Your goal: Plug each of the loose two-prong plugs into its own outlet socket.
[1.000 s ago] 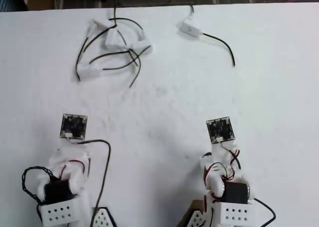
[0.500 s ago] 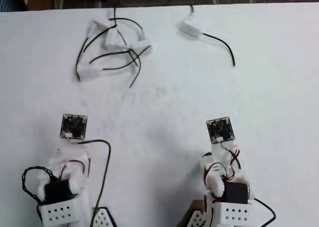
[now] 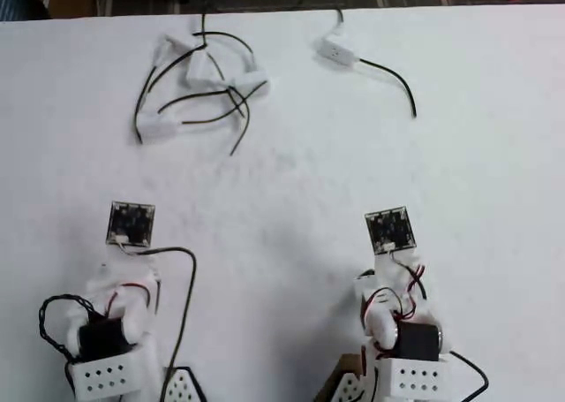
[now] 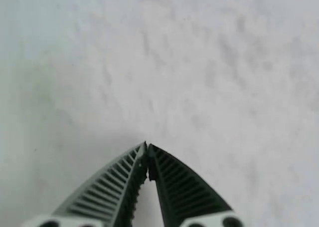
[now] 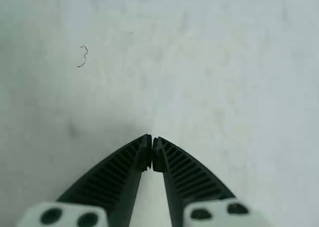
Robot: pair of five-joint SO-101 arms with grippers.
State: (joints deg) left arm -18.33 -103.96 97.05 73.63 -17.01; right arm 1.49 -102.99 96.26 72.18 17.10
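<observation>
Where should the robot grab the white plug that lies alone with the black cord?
Probably take the white plug by its blocky body, pinched across its narrow sides from straight above. It lies flat on the table with its black cord trailing off one end, and the thin cord would likely slip.

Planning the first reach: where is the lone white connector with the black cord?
In the high view, the lone white connector lies near the far edge of the table, to the right of the tangled pile of cords.

Tangled white plugs and sockets (image 3: 212, 73) on black cords; one more white corded plug (image 3: 336, 50) lying apart.
</observation>
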